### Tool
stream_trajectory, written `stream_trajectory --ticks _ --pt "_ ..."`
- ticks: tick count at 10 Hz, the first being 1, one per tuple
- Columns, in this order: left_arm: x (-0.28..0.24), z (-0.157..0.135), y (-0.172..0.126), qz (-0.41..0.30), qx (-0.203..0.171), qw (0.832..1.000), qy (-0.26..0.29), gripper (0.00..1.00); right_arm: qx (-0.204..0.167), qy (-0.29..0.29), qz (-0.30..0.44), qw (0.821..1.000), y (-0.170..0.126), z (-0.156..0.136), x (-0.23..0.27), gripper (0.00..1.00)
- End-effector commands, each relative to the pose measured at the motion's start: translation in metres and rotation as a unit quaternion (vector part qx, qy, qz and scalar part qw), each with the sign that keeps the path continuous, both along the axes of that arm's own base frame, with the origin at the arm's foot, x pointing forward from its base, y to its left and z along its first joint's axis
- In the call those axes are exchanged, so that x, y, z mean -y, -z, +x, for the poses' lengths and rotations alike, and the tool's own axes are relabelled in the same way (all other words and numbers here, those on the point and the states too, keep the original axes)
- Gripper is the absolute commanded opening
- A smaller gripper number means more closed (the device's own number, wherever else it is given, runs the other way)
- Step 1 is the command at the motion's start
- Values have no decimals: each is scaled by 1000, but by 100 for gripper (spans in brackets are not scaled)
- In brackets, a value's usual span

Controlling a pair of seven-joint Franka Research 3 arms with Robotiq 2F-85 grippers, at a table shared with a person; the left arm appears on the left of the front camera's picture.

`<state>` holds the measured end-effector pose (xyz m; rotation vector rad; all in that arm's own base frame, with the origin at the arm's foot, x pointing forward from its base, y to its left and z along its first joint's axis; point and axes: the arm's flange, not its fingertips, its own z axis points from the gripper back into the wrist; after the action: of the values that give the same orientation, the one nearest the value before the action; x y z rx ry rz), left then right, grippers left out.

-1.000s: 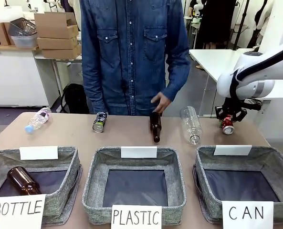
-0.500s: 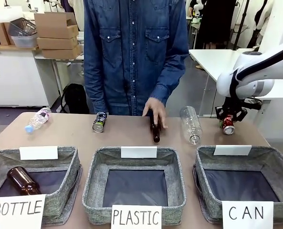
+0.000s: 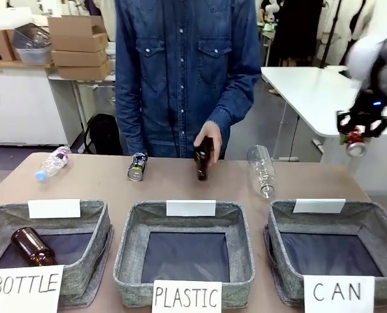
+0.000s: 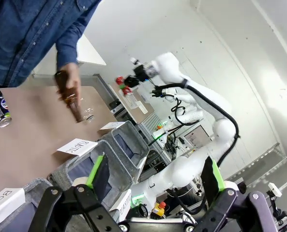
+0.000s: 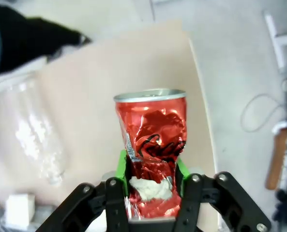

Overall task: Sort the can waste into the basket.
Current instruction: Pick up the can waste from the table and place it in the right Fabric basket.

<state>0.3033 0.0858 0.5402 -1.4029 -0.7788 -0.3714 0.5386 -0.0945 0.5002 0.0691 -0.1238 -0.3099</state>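
The brown table (image 3: 173, 189) ran across the front view with a person in a denim shirt standing at its far side and cardboard boxes stacked in the upper left of the frame. Three grey fabric baskets sat along the bottom edge. The one signed "BOTTLE" (image 3: 95, 225) at lower left held a brown glass bottle (image 3: 30, 246), the one signed "PLASTIC" (image 3: 124, 241) was in the middle, and the basket (image 3: 376, 225) signed "CAN" stood at lower right. In the upper right of that frame I saw my right gripper (image 3: 355, 135) raised clear of the table and clamped on the crushed red can (image 3: 356, 145). In the right wrist view its green pads pressed the can's lower half from both sides, silver rim uppermost. The dark can (image 3: 136, 166) lay on the table at centre left, near the far edge and well apart from its basket. Just right of it, the person's hand (image 3: 209, 138) was wrapped around the upper part of another brown bottle (image 3: 203, 162), which was tilted. A clear plastic bottle (image 3: 261, 171) lay right of centre, and a smaller one (image 3: 51, 163) lay at the far left. In the left wrist view my left gripper (image 4: 154, 171) had its fingers spread wide with nothing between them.
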Motion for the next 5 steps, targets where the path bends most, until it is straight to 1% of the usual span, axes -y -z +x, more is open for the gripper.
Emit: stream_trajectory --ticks 1,2,3,4,5 --pt "1 1 -2 -8 14 1000 1 100 4 -29 62 998 -34 -72 2 0" --pt "1 1 -2 -8 14 1000 1 100 6 -68 72 995 -42 -104 -7 0" --pt "1 1 -2 -8 14 1000 1 100 16 -84 44 995 -38 -139 -27 0" --pt "1 1 -2 -8 14 1000 1 100 27 -123 26 992 -29 -169 -49 0" --pt "1 1 -2 -8 14 1000 1 100 29 -164 16 986 -18 -196 -69 0"
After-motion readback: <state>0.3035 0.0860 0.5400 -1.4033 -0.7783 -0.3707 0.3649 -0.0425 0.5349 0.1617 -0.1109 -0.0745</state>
